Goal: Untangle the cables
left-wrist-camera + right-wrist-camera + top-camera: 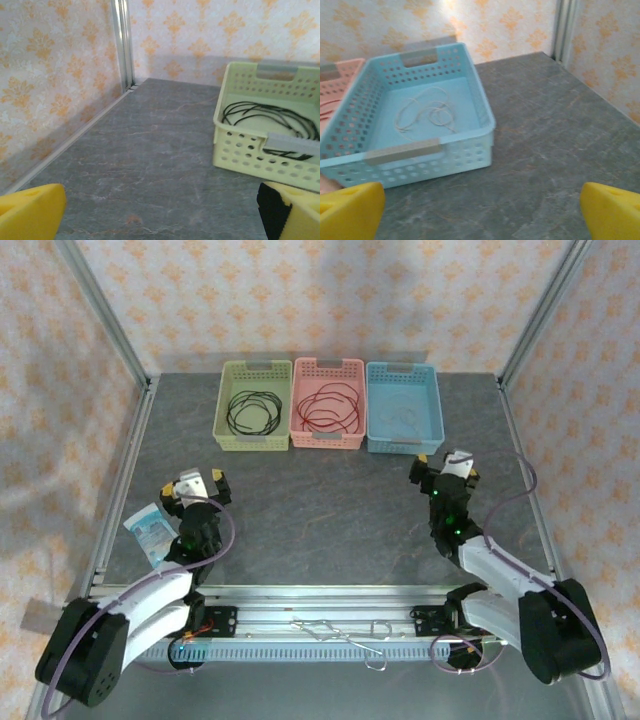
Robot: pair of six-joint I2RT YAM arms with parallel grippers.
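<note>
Coiling in the pale green perforated plastic basket (226,405) at eleven o'clock on the grey stone-look worktop (320,510), the thin black cable (252,412) is partly hidden behind the basket's near rim in the left wrist view. The thin red cable (328,408) fills the pink basket (326,367) at twelve. The whitish cable (427,112) in the blue basket (420,150) at one is faint from above. The left tool (193,485) at nine and the right tool (447,466) at three are both raised, spread wide and empty.

grey table (320,510), green basket (255,444), pink basket (326,440), blue basket (404,444) side by side; packet (150,532) at left
</note>
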